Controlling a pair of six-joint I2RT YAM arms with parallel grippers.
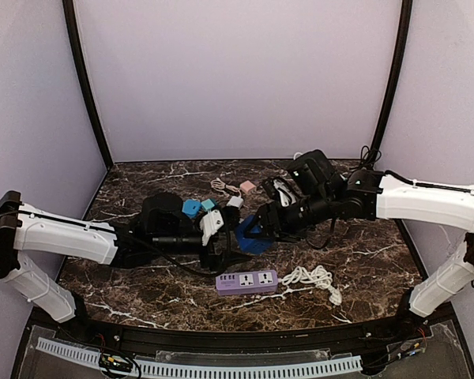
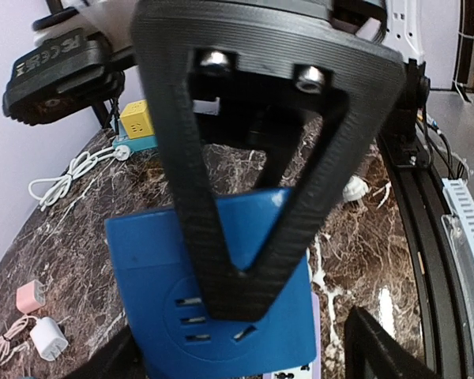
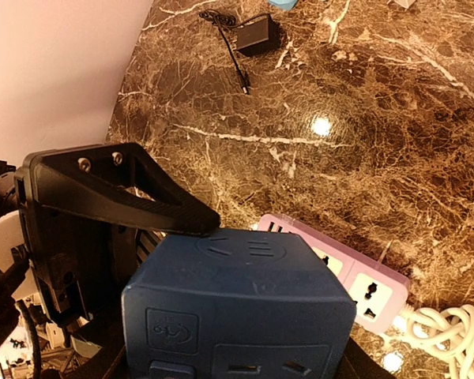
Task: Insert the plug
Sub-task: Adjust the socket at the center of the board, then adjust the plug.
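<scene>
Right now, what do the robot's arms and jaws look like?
The left arm and right arm have smooth white shells with black joints and wrists. Thin black cables run along them. The jaws are black ribbed plastic, triangle-shaped with open middles, fastened by two silver screws.

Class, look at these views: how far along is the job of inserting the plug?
Done: the blue adapter is picked up, gripped in the right hand. In hand: it hangs just beyond the purple power strip, with the left hand open beside it. Left: lower it and push it into the strip, whose sockets look empty.
</scene>
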